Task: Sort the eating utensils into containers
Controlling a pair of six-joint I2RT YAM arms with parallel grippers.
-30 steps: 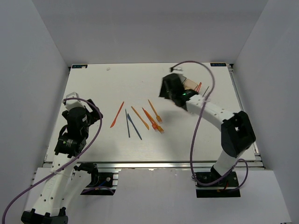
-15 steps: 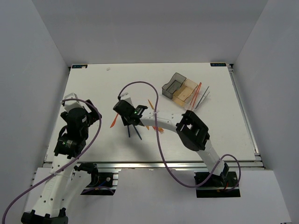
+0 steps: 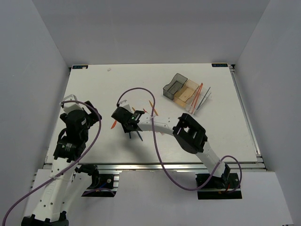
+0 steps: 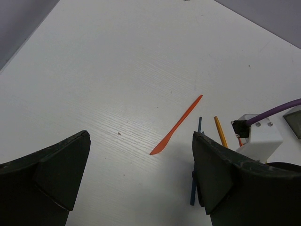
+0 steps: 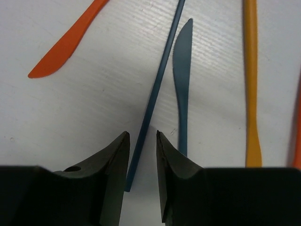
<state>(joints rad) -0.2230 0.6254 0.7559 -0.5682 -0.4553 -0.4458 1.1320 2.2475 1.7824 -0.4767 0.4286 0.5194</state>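
Several utensils lie at the table's middle: an orange knife (image 5: 66,47), a dark blue stick (image 5: 157,80), a dark blue knife (image 5: 181,70) and an orange stick (image 5: 250,80). My right gripper (image 5: 141,139) is low over them, narrowly open, with its jaws on either side of the blue stick's near end; it also shows in the top view (image 3: 128,126). My left gripper (image 4: 141,136) is wide open and empty, above bare table left of the orange knife (image 4: 176,126). The joined bins (image 3: 178,86) stand at the back right, with orange and grey utensils (image 3: 200,96) at their right end.
The right arm (image 3: 160,126) stretches across the table's middle and hides some utensils. An orange fork (image 3: 154,109) lies just behind it. A purple cable (image 3: 136,90) loops above the gripper. Grey walls enclose the table.
My right arm swung from the bins at the back right to the utensils at the middle left and settled over the blue stick. The left arm barely moved.
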